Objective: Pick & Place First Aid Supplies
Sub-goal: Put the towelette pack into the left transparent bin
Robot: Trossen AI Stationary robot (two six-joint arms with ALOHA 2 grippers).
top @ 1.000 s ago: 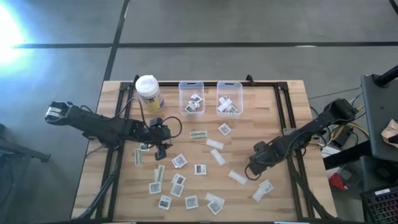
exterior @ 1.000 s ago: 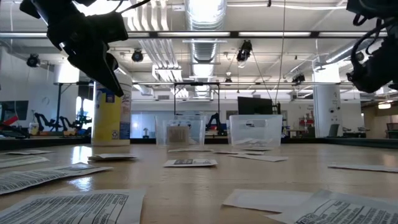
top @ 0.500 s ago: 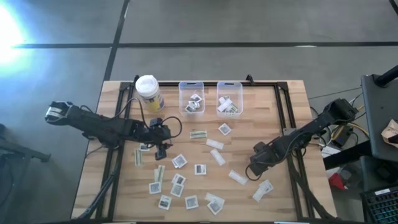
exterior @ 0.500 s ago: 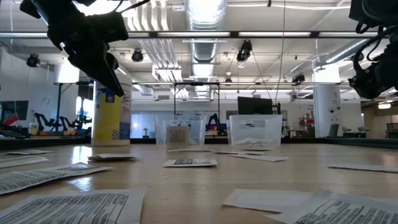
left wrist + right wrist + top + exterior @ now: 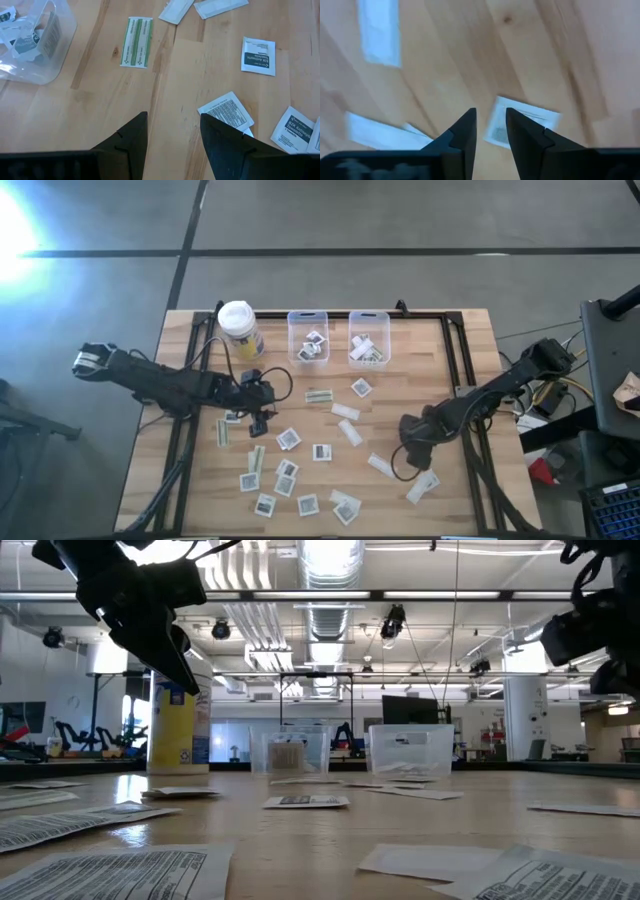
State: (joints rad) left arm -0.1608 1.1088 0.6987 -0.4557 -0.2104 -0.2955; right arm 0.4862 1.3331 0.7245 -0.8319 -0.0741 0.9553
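Observation:
The first aid supplies, many small flat white packets [image 5: 321, 451] and a few greenish strips [image 5: 319, 395], lie scattered flat on the wooden table [image 5: 450, 370]. My left gripper [image 5: 262, 418] hangs open over the table's left middle, with bare wood between its fingers [image 5: 172, 117] and a square packet [image 5: 227, 111] just beyond them. My right gripper [image 5: 406, 452] points down over the table's right part, clear of it. Its fingers [image 5: 490, 114] stand slightly apart with nothing between them, above a white packet [image 5: 522, 127].
Two clear bins [image 5: 308, 337] [image 5: 368, 338] at the far middle hold a few packets. A yellow container with a white lid [image 5: 238, 328] stands left of them. Black frame rails [image 5: 462, 360] run along the table's sides. Bare wood lies between the bins and the right arm.
My right gripper has rolled about its own pointing line while staying over the same spot at the table's right. The left arm and the packets have kept still.

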